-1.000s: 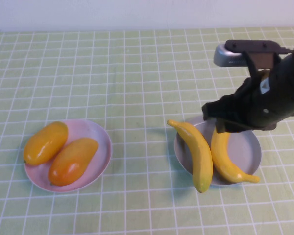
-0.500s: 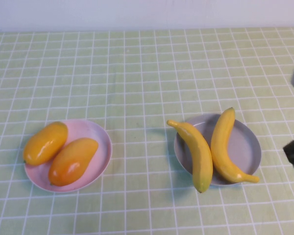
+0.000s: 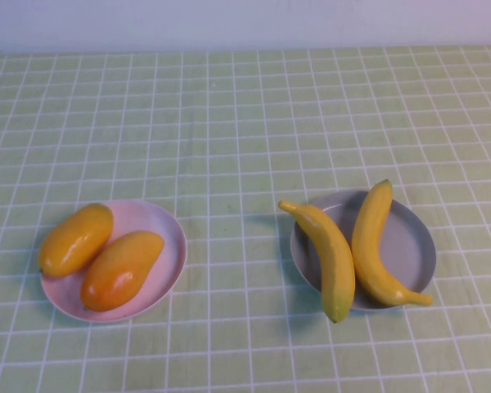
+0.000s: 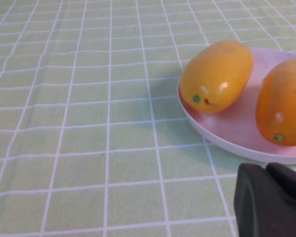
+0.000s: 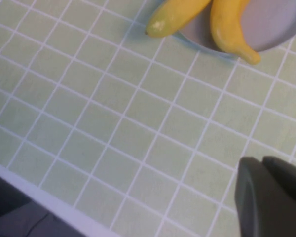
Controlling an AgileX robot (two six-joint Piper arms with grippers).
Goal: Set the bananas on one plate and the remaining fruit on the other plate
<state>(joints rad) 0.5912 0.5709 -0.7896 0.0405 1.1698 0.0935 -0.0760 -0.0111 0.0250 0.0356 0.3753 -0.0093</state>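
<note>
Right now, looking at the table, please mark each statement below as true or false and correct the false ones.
1. Both bananas lie on the grey-blue plate. True.
2. The two mangoes sit on the green checked tablecloth, outside any plate. False: both rest on the pale pink plate.
3. The right claw holds a banana. False: it is shut and empty, back near the table's edge, away from the grey-blue plate.
4. One banana sticks out past the grey-blue plate's rim. True.
5. The left claw is shut and sits low beside the pink plate, touching no fruit. True.
6. The pink plate is on the robot's right. False: it is on the left.
</note>
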